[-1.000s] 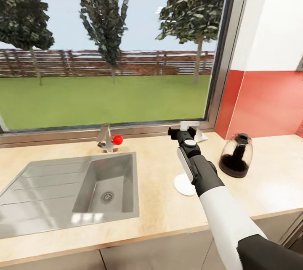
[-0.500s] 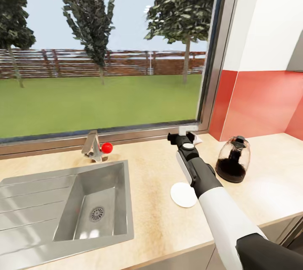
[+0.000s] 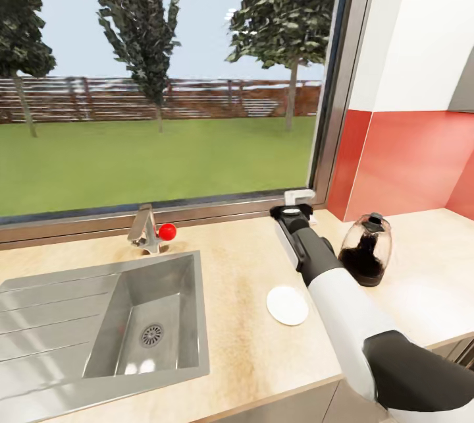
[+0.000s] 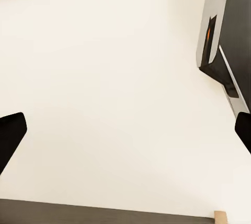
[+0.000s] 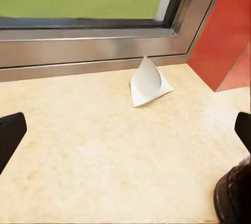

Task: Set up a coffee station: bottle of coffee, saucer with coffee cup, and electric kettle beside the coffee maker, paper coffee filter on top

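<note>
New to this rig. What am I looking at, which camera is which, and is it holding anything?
It is a simulated two-armed wheeled robot at a kitchen countertop. The large picture comes from its head camera, looking down over the right arm. The other two come from cameras near each gripper.

On the countertop: an inset sink, a saucer, the glass electric kettle, and a white paper coffee filter by the window frame.

The right gripper is open and empty, pointed toward the filter. The left gripper is open too, facing a plain pale surface.
</note>
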`<state>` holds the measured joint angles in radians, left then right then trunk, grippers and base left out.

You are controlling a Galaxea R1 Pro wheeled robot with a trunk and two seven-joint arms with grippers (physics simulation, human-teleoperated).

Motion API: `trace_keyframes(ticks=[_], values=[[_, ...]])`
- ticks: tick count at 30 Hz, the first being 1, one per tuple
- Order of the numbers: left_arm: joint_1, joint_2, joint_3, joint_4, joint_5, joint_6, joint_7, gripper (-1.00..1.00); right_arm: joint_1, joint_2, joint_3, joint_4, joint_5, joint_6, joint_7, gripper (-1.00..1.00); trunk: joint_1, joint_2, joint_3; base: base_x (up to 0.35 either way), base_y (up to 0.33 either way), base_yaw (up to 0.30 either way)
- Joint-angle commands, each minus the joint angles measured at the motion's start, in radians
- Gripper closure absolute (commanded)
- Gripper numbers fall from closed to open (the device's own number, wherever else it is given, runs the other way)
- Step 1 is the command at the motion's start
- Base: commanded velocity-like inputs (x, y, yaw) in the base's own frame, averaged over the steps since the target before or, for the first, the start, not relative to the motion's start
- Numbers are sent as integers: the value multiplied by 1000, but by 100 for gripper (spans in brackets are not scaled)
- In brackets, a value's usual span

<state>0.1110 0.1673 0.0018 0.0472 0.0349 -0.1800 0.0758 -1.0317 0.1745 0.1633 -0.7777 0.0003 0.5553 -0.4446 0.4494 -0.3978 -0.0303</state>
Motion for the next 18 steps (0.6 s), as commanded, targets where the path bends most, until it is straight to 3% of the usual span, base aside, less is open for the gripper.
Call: trace_keyframes(ticks=[1, 4, 8, 10, 14, 18], values=[[-1, 0, 0, 2, 3, -6, 1, -100, -22, 0, 2, 45, 0, 11, -10, -100, 1, -2, -2, 0, 0, 0], [-1, -1, 0, 2, 3, -6, 1, -100, -61, 0, 0, 134, -1, 15, -21, -100, 1, -2, -2, 0, 0, 0], [2, -2, 0, 2, 3, -6, 1, -100, -125, 0, -5, 172, 0, 11, -24, -100, 1, -2, -2, 0, 0, 0], [14, -1, 0, 1, 3, -7, 0, -100, -157, 0, -7, 246, 0, -61, -25, -100, 1, -2, -2, 0, 0, 0], [19, -2, 0, 2, 3, -7, 0, -100, -176, -2, -6, 288, 0, -160, -24, -100, 1, -2, -2, 0, 0, 0], [19, -3, 0, 2, 3, -6, 1, -100, -175, -47, -2, 295, -2, -179, -22, -100, 1, -2, -2, 8, 0, 0]])
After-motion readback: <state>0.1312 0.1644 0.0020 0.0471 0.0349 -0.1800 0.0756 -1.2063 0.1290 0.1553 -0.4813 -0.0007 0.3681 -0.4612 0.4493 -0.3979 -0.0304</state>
